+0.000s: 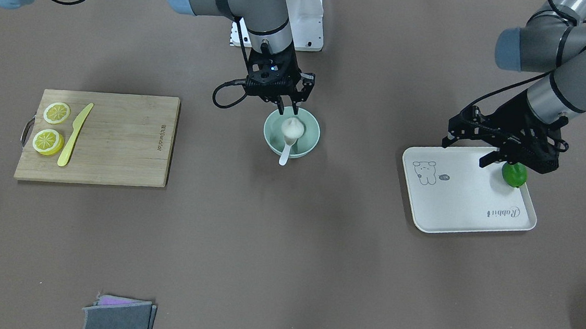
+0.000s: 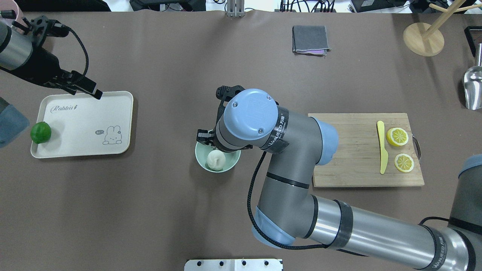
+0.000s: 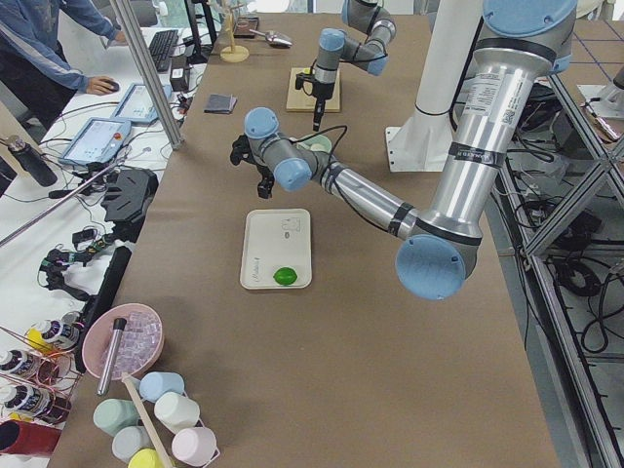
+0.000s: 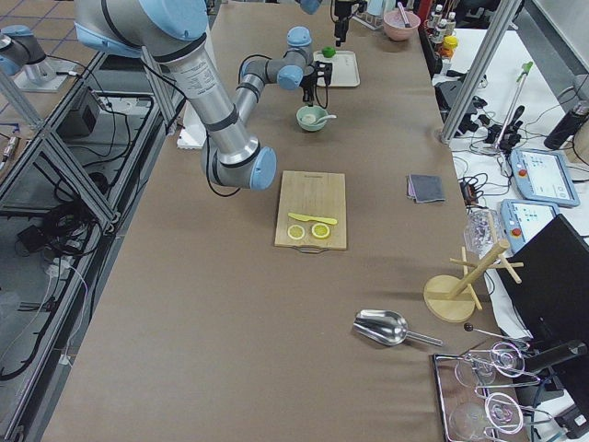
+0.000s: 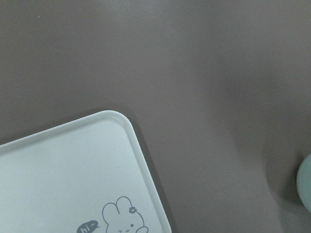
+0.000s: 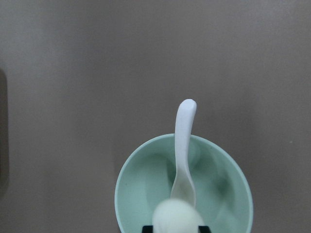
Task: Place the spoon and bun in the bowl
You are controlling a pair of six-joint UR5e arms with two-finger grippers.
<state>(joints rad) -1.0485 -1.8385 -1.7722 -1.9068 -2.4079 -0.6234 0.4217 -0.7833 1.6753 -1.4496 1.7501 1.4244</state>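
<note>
The mint-green bowl (image 1: 311, 136) stands mid-table. The white spoon (image 1: 285, 155) lies in it, scoop down, with its handle over the rim on the operators' side. The white bun (image 1: 293, 128) rests in the bowl on the spoon's scoop. My right gripper (image 1: 288, 106) hovers just above the bun, fingers apart and holding nothing. The right wrist view looks straight down on the bowl (image 6: 141, 194), the spoon (image 6: 184, 141) and the bun (image 6: 177, 216). In the overhead view the bun (image 2: 216, 160) shows in the bowl (image 2: 201, 158), and my arm hides the spoon. My left gripper (image 1: 464, 153) is open and empty over the cream tray's (image 1: 467, 215) robot-side edge.
A green lime (image 1: 514, 174) sits on the tray near my left gripper. A wooden cutting board (image 1: 117, 140) with a yellow knife (image 1: 74, 134) and two lemon slices lies on my right. A grey cloth (image 1: 119, 318) is at the operators' edge. A mug tree (image 2: 423, 37) and a metal scoop (image 2: 473, 88) stand far right.
</note>
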